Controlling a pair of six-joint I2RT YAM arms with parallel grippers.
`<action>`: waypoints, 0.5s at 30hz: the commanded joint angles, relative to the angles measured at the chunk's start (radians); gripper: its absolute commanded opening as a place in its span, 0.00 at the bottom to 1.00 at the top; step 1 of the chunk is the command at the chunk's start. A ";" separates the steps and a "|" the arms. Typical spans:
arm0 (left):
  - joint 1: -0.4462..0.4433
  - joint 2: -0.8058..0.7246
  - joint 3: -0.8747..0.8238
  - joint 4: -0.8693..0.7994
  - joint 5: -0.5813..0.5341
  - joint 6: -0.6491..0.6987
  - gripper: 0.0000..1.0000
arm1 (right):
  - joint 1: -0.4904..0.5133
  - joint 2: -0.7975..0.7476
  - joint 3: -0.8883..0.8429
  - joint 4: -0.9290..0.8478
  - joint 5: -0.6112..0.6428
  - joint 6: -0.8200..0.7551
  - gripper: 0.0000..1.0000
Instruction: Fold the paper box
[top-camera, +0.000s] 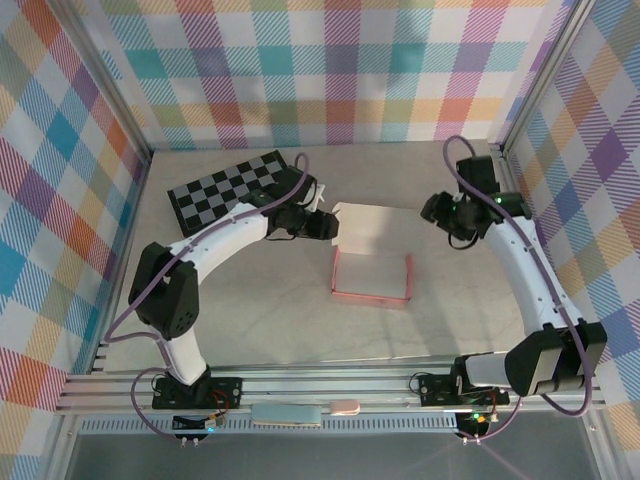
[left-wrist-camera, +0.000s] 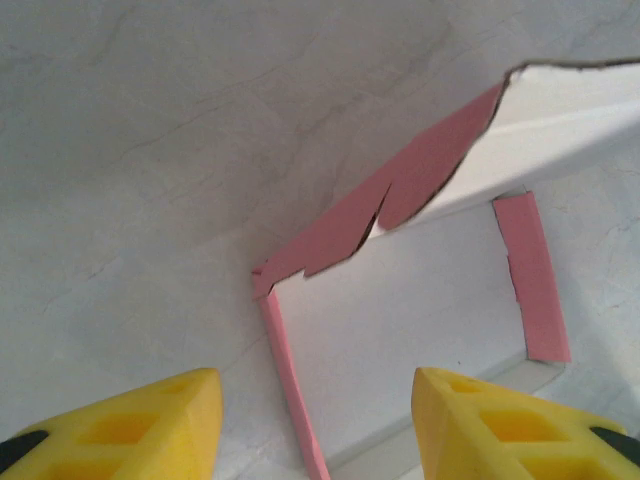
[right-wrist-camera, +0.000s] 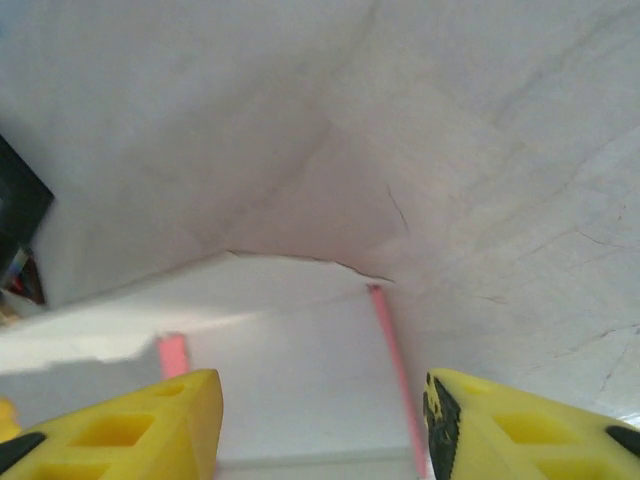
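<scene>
The paper box (top-camera: 371, 268) lies in the middle of the table as a shallow tray with low pink walls and a pale inside. Its whitish lid flap (top-camera: 366, 224) stands up at the far side. My left gripper (top-camera: 326, 223) is open beside the flap's left end. In the left wrist view the box (left-wrist-camera: 405, 310) lies ahead, and its pink side wall (left-wrist-camera: 290, 375) runs between the open left gripper (left-wrist-camera: 312, 382) untouched. My right gripper (top-camera: 438, 212) hovers open, off the box's far right corner. The right wrist view has the open right gripper (right-wrist-camera: 320, 382) above the box (right-wrist-camera: 290, 350).
A black-and-grey checkered board (top-camera: 226, 190) lies at the back left, just behind my left arm. Plaid walls enclose the table on three sides. Bare tabletop (top-camera: 270, 320) lies in front of the box.
</scene>
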 joint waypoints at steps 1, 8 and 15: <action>-0.005 0.036 0.059 -0.022 -0.034 0.043 0.52 | -0.014 -0.015 -0.098 0.098 -0.103 -0.210 0.54; -0.014 0.124 0.137 -0.043 -0.005 0.060 0.51 | -0.034 0.093 -0.131 0.182 -0.089 -0.351 0.52; -0.015 0.167 0.167 -0.048 -0.016 0.053 0.47 | -0.053 0.173 -0.117 0.237 -0.172 -0.446 0.48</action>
